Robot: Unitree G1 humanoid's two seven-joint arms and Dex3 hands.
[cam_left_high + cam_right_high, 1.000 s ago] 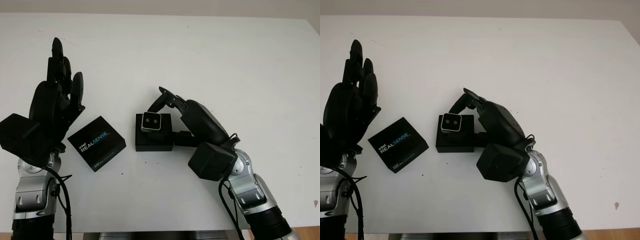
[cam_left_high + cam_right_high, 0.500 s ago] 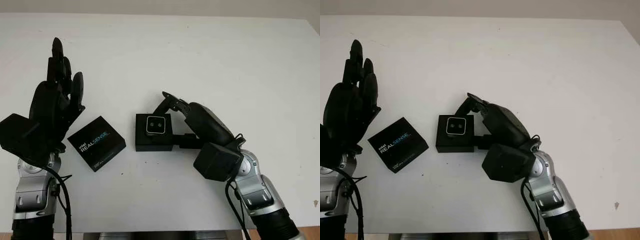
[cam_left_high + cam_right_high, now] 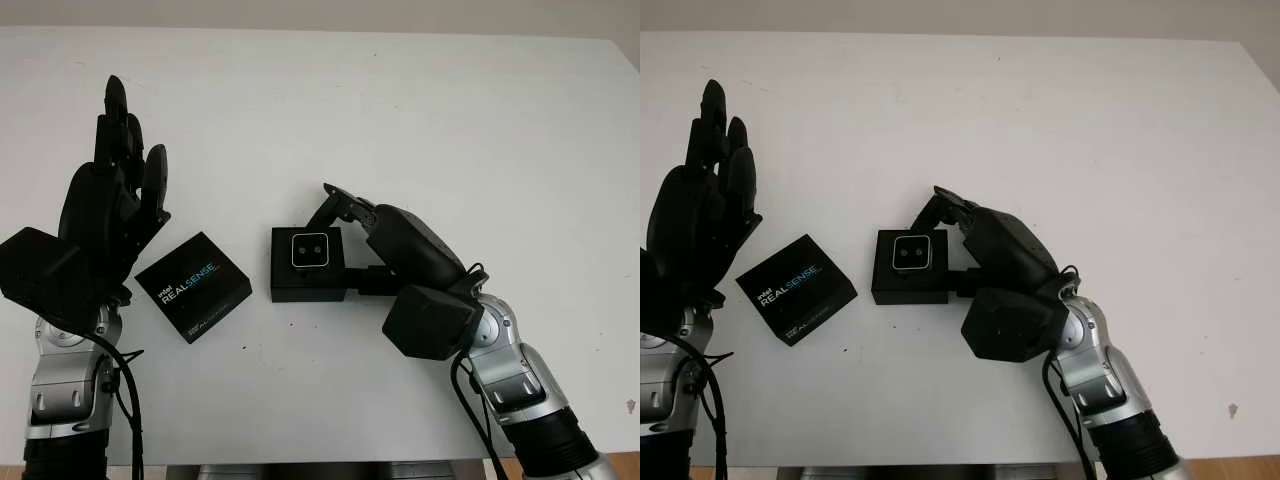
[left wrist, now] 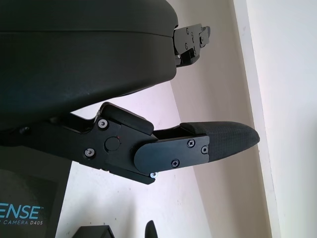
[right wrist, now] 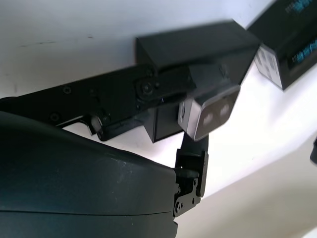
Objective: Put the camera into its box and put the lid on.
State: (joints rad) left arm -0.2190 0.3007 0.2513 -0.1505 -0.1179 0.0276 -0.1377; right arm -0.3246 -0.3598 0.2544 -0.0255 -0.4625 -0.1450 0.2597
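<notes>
The small silver camera [image 3: 309, 250] faces lens-up just above the open black box [image 3: 300, 285] at the middle of the white table [image 3: 450, 130]. My right hand [image 3: 338, 242] reaches in from the right and is shut on the camera, one finger [image 5: 148, 89] along its far side and another reaching over the box to its near side. In the right wrist view the camera [image 5: 210, 111] sits just above the box [image 5: 198, 47]. The black lid [image 3: 193, 286], printed REALSENSE, lies flat to the left of the box. My left hand [image 3: 110, 215] is open and raised above the table, left of the lid.
A corner of the lid [image 4: 25, 213] and the table's far edge [image 4: 247, 74] appear in the left wrist view. Bare white table stretches behind and to the right of the box.
The camera, held tilted above the box a second ago, is now level but still held just above the box. My right arm shifted slightly right. The left hand and lid have not moved.
</notes>
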